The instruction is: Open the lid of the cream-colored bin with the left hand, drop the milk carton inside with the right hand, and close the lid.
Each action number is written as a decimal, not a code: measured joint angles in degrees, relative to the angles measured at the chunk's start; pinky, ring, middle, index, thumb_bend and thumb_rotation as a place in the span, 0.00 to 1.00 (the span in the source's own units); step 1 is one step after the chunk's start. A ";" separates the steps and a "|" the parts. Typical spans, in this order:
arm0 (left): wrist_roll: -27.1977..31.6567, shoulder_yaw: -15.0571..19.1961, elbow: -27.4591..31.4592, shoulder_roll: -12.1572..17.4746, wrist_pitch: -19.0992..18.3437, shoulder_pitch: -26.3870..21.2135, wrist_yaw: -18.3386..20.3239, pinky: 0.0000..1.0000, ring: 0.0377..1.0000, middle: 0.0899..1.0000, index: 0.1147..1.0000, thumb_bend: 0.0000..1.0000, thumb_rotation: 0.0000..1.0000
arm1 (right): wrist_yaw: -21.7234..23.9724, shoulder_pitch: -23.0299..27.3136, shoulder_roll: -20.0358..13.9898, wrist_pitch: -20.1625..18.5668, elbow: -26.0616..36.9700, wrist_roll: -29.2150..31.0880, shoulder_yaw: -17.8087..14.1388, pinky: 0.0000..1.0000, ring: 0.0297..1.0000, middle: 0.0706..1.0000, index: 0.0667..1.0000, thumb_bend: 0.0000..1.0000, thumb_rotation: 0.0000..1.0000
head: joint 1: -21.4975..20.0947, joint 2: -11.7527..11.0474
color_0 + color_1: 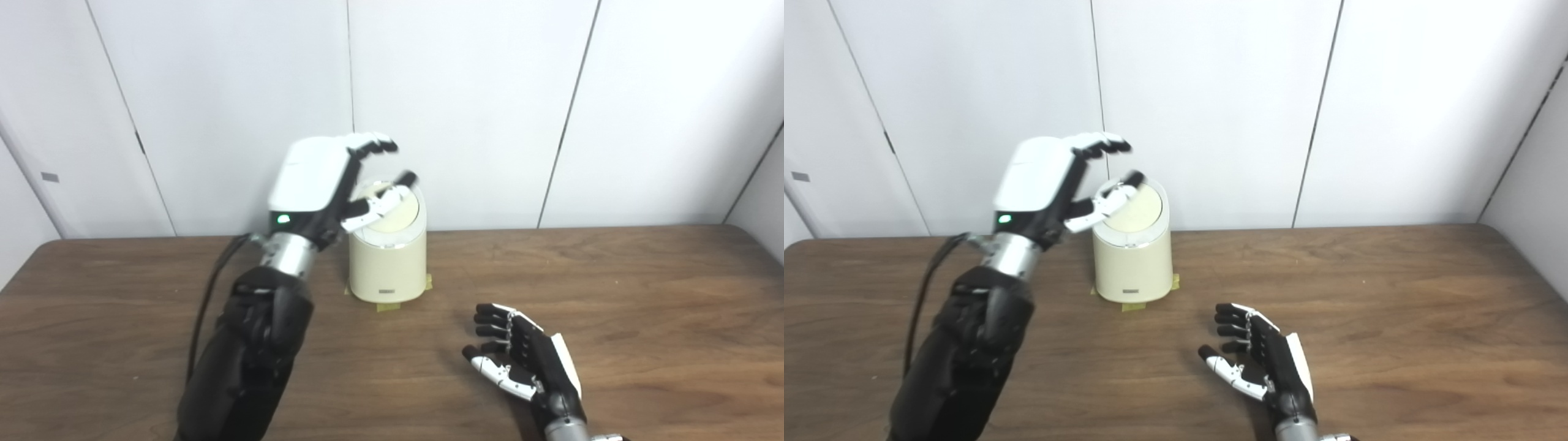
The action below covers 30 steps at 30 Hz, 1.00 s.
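White wall panels with thin dark seams back the scene, and a dark wood-grain tabletop [643, 288] runs the full width — bare apart from the bin and the two hands.

Left side first: the left hand [324, 180] is raised off the surface, its arm coming up from the bottom left with a black cable along the forearm. Its fingers [373, 142] are spread and curled forward, holding nothing; the thumb [383, 199] reaches across in front of the lid's near edge. Whether any tip actually touches the lid cannot be told from either view. The pose fits the lid job — hand poised over the top of the bin from its left.

Centre: the cream-colored bin [387, 269] stands upright near the back edge of the tabletop, just in front of the wall. Yellowish tape [387, 306] shows at its base, likely there to mark its spot or keep it from sliding when the lid is pushed. The lid [397, 214] is a slanted round disc, seemingly seated in its rim, so closed or nearly so.

Right: the right hand [520, 358] lies low near the front edge, palm turned inward, fingers apart and loosely bent, empty — waiting, by the look of it. It is well apart from the bin.

No milk carton is visible anywhere in either view, not on the tabletop, not in a hand. With the lid shut, its whereabouts can't be told.
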<state>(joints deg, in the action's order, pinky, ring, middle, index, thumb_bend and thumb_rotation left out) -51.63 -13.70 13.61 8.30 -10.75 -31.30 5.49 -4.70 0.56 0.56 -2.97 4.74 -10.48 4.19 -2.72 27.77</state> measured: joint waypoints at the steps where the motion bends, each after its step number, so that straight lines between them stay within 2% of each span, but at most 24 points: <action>1: 0.92 0.77 1.08 -0.15 0.35 0.90 -0.55 0.56 0.69 0.71 0.69 0.29 0.58 | -0.02 -0.02 0.01 0.11 -0.05 0.03 -0.11 0.62 0.68 0.68 0.67 0.29 0.08 | 0.00 0.00; 7: 7.80 4.87 5.11 -1.19 1.20 8.74 -2.65 0.54 0.68 0.71 0.68 0.22 0.46 | -0.04 -0.10 0.04 0.34 -0.10 0.15 -0.51 0.63 0.69 0.69 0.67 0.28 0.13 | 0.00 0.09; 10: 13.18 7.05 6.44 -2.31 3.06 12.92 -3.90 0.59 0.72 0.73 0.70 0.22 0.49 | -0.03 -0.15 0.06 0.34 -0.09 0.19 -0.65 0.63 0.69 0.69 0.67 0.28 0.14 | -0.09 0.18; 13: 19.25 7.92 6.31 -3.32 7.11 17.45 -5.65 0.62 0.73 0.75 0.73 0.20 0.62 | -0.03 -0.15 -0.01 0.33 -0.08 0.03 -0.65 0.62 0.68 0.68 0.66 0.29 0.13 | -0.18 0.35; 15: 22.25 8.04 5.62 -3.95 9.62 20.65 -6.21 0.60 0.72 0.74 0.73 0.19 0.61 | -0.04 -0.16 -0.09 0.40 -0.07 -0.08 -0.65 0.61 0.67 0.67 0.65 0.30 0.12 | 0.35 0.53; 18: 27.89 8.56 3.21 -4.75 13.66 24.84 -7.20 0.59 0.70 0.72 0.71 0.20 0.53 | -0.07 -0.38 -0.18 0.97 -0.09 -0.24 -0.65 0.60 0.66 0.66 0.64 0.31 0.10 | 0.17 0.53; 20: 30.61 8.68 2.24 -5.00 15.45 27.30 -7.41 0.59 0.69 0.72 0.70 0.21 0.51 | -0.06 -0.42 -0.14 1.10 -0.09 -0.08 -0.73 0.59 0.66 0.66 0.64 0.32 0.08 | 0.09 0.79; 23: 35.57 9.43 2.07 -5.82 16.74 30.68 -7.50 0.62 0.71 0.73 0.70 0.19 0.27 | -0.01 -0.48 0.04 1.10 -0.06 0.51 -1.19 0.60 0.66 0.66 0.64 0.32 0.08 | 0.09 0.70; 25: 38.71 10.18 1.20 -6.79 17.08 32.41 -7.51 0.63 0.72 0.73 0.70 0.18 0.17 | -0.02 -0.66 0.08 1.08 0.06 0.81 -1.52 0.60 0.66 0.66 0.64 0.32 0.09 | -0.17 0.70; 30: 42.16 11.80 -0.92 -7.28 17.64 33.74 -7.65 0.65 0.72 0.73 0.70 0.17 0.13 | -0.01 -1.10 0.06 1.08 0.44 0.92 -1.79 0.60 0.66 0.67 0.64 0.32 0.11 | 0.17 0.88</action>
<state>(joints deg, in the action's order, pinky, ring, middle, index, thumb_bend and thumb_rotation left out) -9.47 -1.91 12.68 1.02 6.89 2.45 -2.16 -4.71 -0.55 0.63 -1.89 5.18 -9.57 2.40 -2.55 28.65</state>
